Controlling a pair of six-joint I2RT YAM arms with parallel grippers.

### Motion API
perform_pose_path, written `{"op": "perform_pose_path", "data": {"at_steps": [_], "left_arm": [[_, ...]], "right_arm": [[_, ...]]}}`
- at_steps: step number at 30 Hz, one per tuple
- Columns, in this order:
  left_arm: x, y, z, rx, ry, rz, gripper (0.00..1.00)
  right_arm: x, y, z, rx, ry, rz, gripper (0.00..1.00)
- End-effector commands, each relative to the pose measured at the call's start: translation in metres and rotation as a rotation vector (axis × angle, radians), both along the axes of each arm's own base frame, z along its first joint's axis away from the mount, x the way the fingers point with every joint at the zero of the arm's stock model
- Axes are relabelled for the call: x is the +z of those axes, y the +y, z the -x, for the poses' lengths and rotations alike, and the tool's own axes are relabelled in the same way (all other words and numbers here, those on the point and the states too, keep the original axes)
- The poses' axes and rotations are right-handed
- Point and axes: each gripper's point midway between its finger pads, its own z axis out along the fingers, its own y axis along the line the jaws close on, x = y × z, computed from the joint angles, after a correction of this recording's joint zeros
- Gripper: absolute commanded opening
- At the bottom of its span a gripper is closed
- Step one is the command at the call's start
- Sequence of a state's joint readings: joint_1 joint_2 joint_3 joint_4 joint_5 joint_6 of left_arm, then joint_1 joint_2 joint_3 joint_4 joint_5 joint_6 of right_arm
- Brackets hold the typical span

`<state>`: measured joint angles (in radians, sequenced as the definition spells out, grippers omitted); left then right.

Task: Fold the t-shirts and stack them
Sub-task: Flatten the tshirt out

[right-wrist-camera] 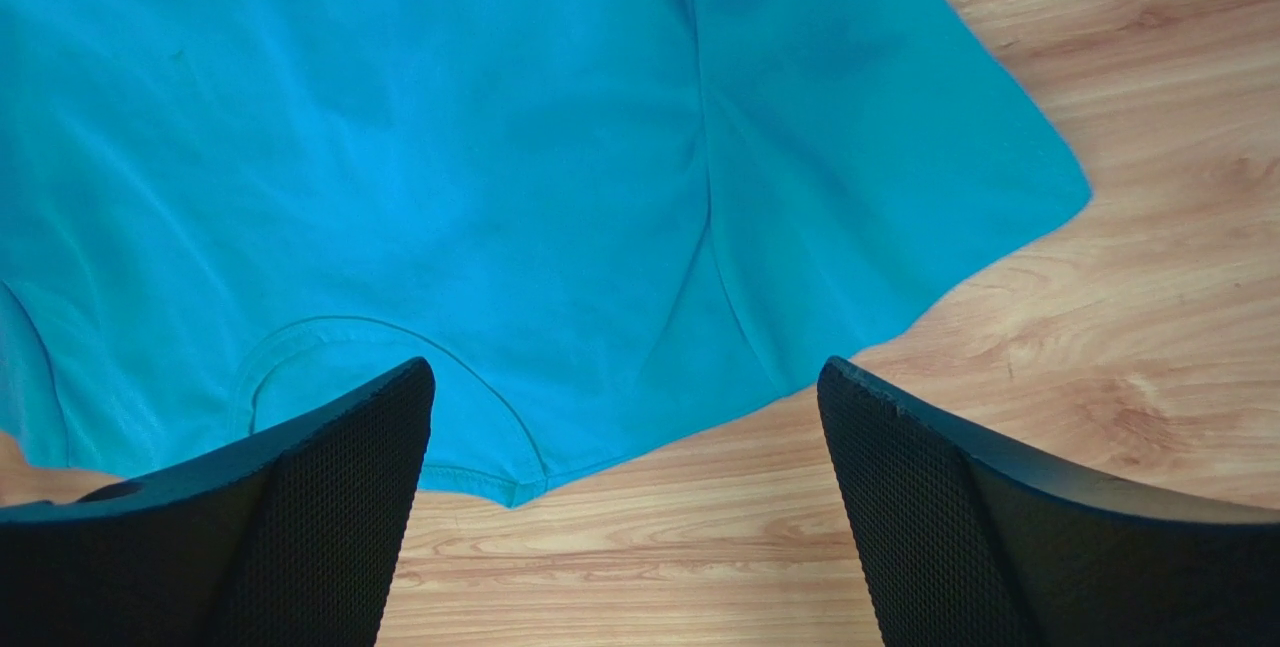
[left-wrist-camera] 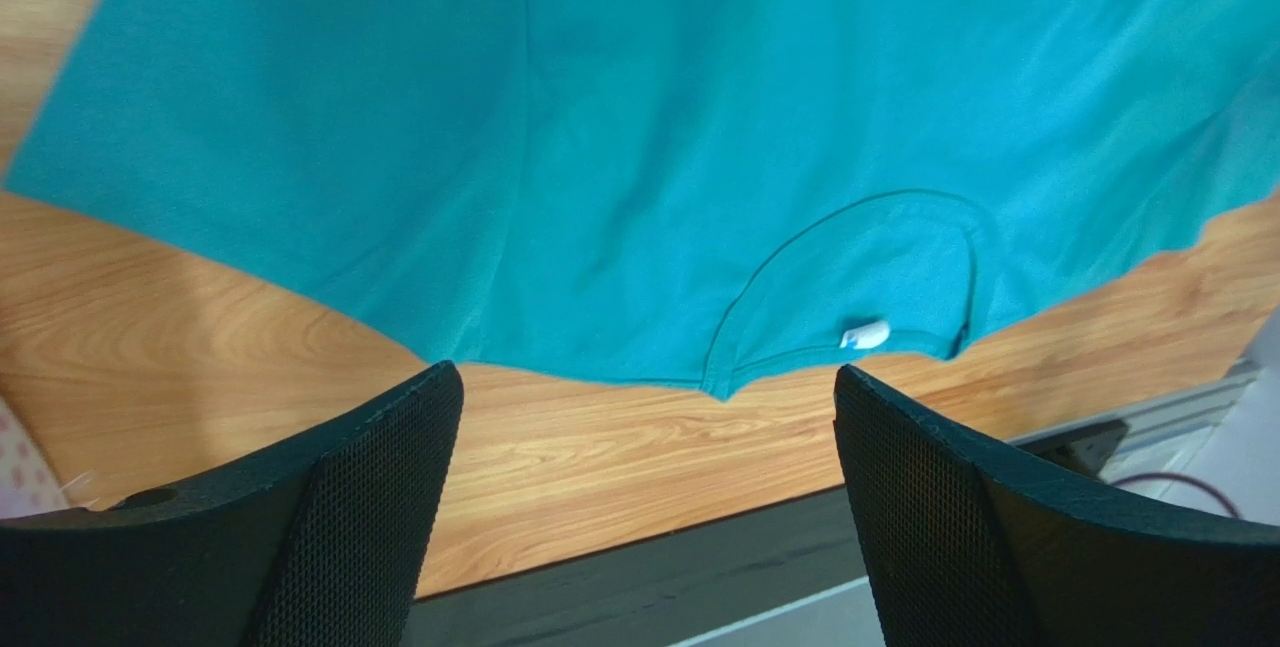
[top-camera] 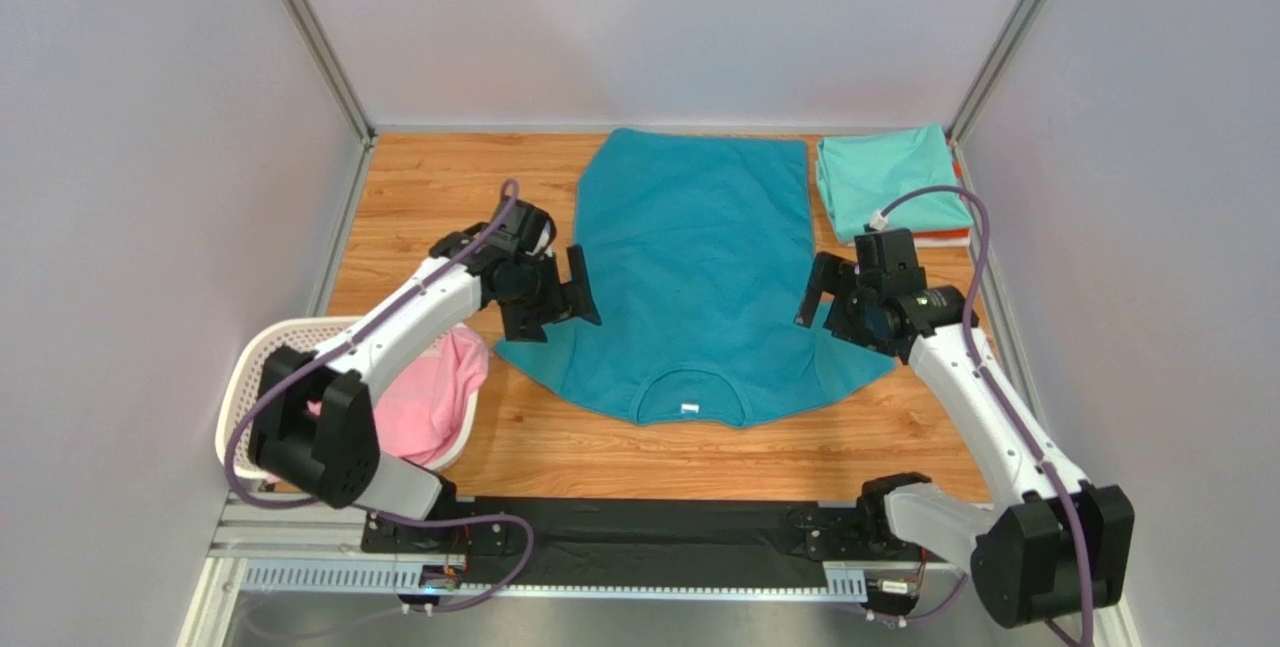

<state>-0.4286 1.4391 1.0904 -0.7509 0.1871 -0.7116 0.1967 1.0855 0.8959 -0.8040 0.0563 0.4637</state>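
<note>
At the near left, a pink t-shirt (top-camera: 428,400) is seen bundled, unfolded, in the white basket (top-camera: 248,377). Just beyond it, the teal t-shirt (top-camera: 691,257) is spread flat on the tabletop (top-camera: 436,197), with its collar (top-camera: 691,404) toward the arms and its hem toward the far wall.

The shirt is flanked by both hands. The left hand (top-camera: 564,295) is held at the shirt's left edge near the sleeve, fingers spread wide, nothing gripped. The right hand (top-camera: 824,295) is mirrored at the right edge, likewise wide open and empty. In the far right corner, a folded mint t-shirt (top-camera: 887,179) is stacked on an orange t-shirt (top-camera: 944,239), just beside the teal hem.

Trouble could be had from here. If only the top layer is pinched, the back layer would be left behind and the fold spoiled. If the two sides are taken unevenly, a crooked fold would be produced. The finished stack lies so near that it could be nudged by a wide sweep on the right. The right sleeve (right-wrist-camera: 902,182) is wavy at its edge and may be dragged under.

A small white neck label (left-wrist-camera: 864,334) is shown inside the collar, but no writing can be read on it. No brand is visible elsewhere.
</note>
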Motion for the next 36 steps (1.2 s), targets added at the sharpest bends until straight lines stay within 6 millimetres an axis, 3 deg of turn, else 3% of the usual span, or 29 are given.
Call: {"op": "perform_pose_path", "data": {"at_steps": [1, 5, 8, 15, 20, 25, 27, 30, 31, 33, 34, 35, 36], "left_arm": [[-0.016, -0.022, -0.002, -0.053, 0.015, 0.033, 1.0], [-0.057, -0.021, -0.012, -0.033, 0.089, -0.034, 1.0], [-0.078, -0.017, -0.018, -0.001, 0.146, -0.086, 1.0], [-0.096, 0.007, -0.033, 0.095, 0.197, -0.156, 1.0], [-0.1, 0.019, -0.049, 0.126, 0.206, -0.184, 1.0], [-0.097, 0.032, -0.073, 0.171, 0.206, -0.217, 1.0], [-0.095, 0.034, -0.093, 0.185, 0.182, -0.226, 1.0], [-0.092, 0.04, -0.115, 0.203, 0.188, -0.255, 1.0], [-0.094, 0.044, -0.131, 0.221, 0.169, -0.285, 1.0], [-0.097, 0.052, -0.144, 0.236, 0.188, -0.271, 1.0], [-0.088, 0.046, -0.159, 0.236, 0.172, -0.222, 1.0], [-0.097, 0.053, -0.166, 0.254, 0.195, -0.21, 1.0], [-0.097, 0.053, -0.172, 0.253, 0.192, -0.196, 1.0]], "right_arm": [[-0.008, 0.02, -0.023, 0.056, -0.03, -0.065, 1.0], [-0.03, 0.028, -0.035, 0.085, 0.021, -0.07, 1.0], [-0.048, 0.031, -0.042, 0.096, 0.053, -0.055, 1.0], [-0.093, 0.031, -0.031, 0.099, 0.172, -0.016, 1.0], [-0.12, 0.05, -0.004, 0.155, 0.244, -0.022, 1.0], [-0.137, 0.09, 0.029, 0.275, 0.295, -0.053, 1.0], [-0.138, 0.106, 0.044, 0.3, 0.315, -0.069, 1.0], [-0.133, 0.146, 0.068, 0.393, 0.312, -0.089, 1.0], [-0.131, 0.169, 0.083, 0.471, 0.316, -0.11, 1.0], [-0.12, 0.203, 0.091, 0.54, 0.303, -0.158, 1.0], [-0.115, 0.223, 0.108, 0.622, 0.311, -0.171, 1.0], [-0.117, 0.237, 0.114, 0.666, 0.321, -0.167, 1.0], [-0.104, 0.258, 0.112, 0.723, 0.288, -0.186, 1.0]]}}
